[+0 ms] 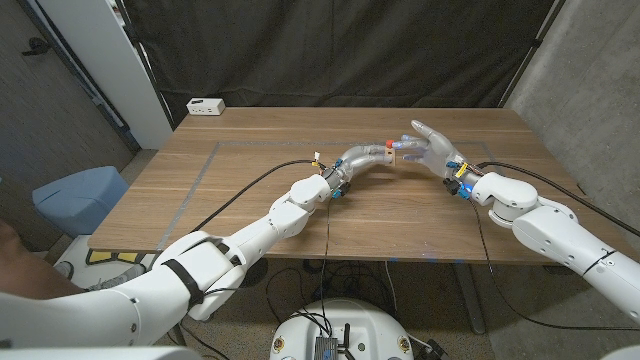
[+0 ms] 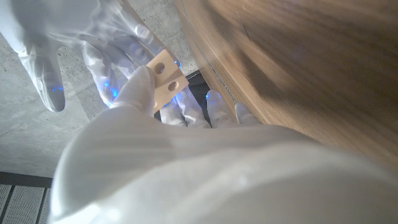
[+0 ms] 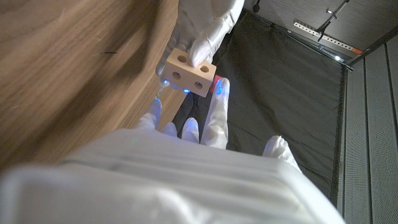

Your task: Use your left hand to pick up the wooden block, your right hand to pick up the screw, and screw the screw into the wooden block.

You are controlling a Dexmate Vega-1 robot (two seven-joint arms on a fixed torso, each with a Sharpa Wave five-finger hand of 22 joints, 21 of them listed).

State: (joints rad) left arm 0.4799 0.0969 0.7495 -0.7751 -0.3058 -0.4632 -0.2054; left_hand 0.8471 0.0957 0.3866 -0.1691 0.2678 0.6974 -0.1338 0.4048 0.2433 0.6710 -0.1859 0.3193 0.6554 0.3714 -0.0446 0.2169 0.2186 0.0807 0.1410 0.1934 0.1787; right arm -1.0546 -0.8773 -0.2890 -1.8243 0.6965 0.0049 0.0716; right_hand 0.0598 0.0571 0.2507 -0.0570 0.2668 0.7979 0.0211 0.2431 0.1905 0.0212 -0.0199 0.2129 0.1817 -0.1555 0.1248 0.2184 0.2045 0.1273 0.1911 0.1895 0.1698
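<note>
In the head view my left hand (image 1: 365, 158) holds the pale wooden block (image 1: 388, 153) above the table's far middle. The block (image 3: 189, 70) has round holes in its faces, and the left hand's fingers (image 3: 208, 37) pinch it. My right hand (image 1: 430, 145) is just to the block's right with its fingers spread and its thumb (image 3: 277, 149) apart. Its fingertips (image 3: 217, 102) reach up to the block (image 2: 166, 78) and glow blue. A small red spot (image 1: 390, 143) shows at the block by those fingertips. I cannot make out the screw itself.
The wooden table (image 1: 250, 200) lies under both arms, with a faint taped rectangle on it. A white power strip (image 1: 206, 105) sits at its far left corner. Black cables run along both forearms. A dark curtain hangs behind the table.
</note>
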